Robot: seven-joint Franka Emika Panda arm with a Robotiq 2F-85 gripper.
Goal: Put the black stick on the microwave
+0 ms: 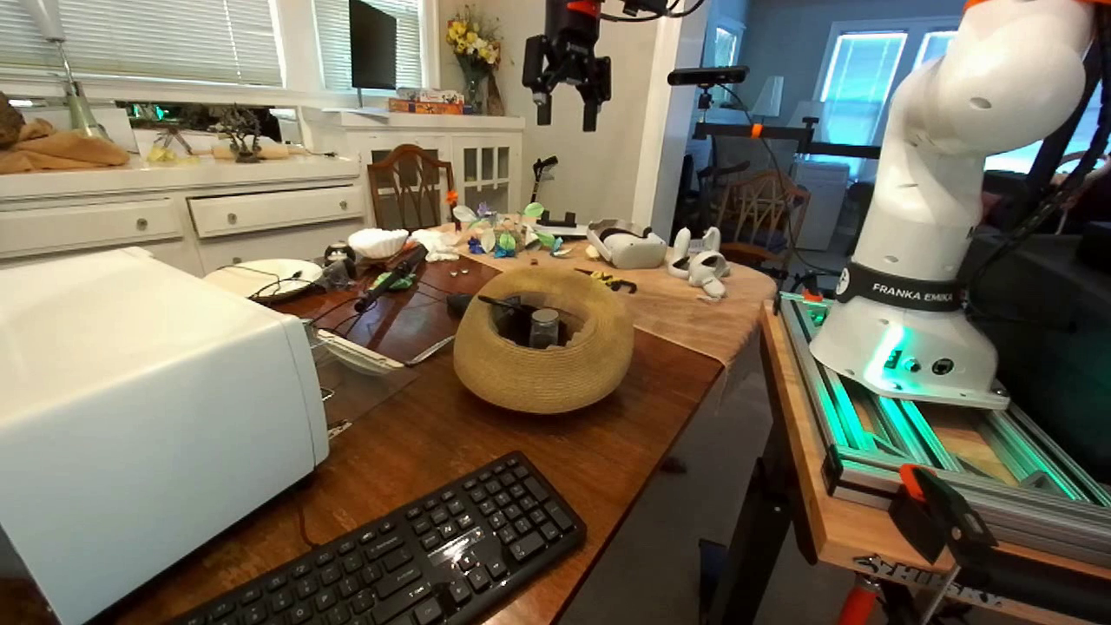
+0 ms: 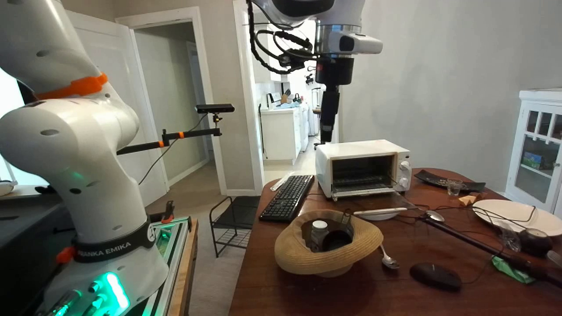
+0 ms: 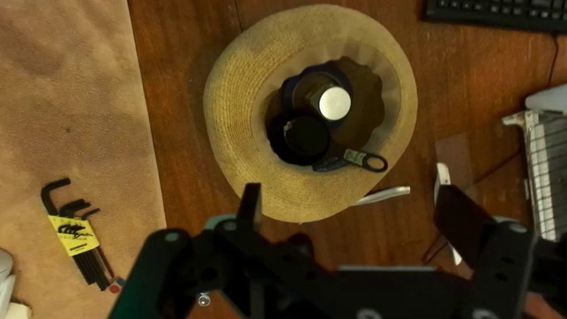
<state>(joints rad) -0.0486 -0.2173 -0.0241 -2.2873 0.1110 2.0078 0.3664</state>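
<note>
The black stick [image 1: 375,295] [image 2: 465,238] lies on the wooden table among cables, beyond the straw hat in an exterior view; the wrist view does not include it. The white microwave [image 1: 156,347] [image 2: 358,150] stands at the table's end with its front door lowered, its flat top bare. At the right edge of the wrist view a wire rack [image 3: 547,177] shows at its front. High above the table hangs my gripper [image 1: 567,120] [image 2: 325,137] [image 3: 347,194], pointing down, jaws wide apart with nothing between them. It is well apart from the stick.
An upturned straw hat [image 1: 542,382] [image 2: 303,259] [image 3: 234,102] holds a jar and a black cup. Near the microwave lies a black keyboard [image 1: 434,547] [image 2: 287,197]. Thin cables cross a white plate [image 2: 518,215]. A mouse [image 2: 435,275] and a spoon [image 2: 389,262] lie near the hat.
</note>
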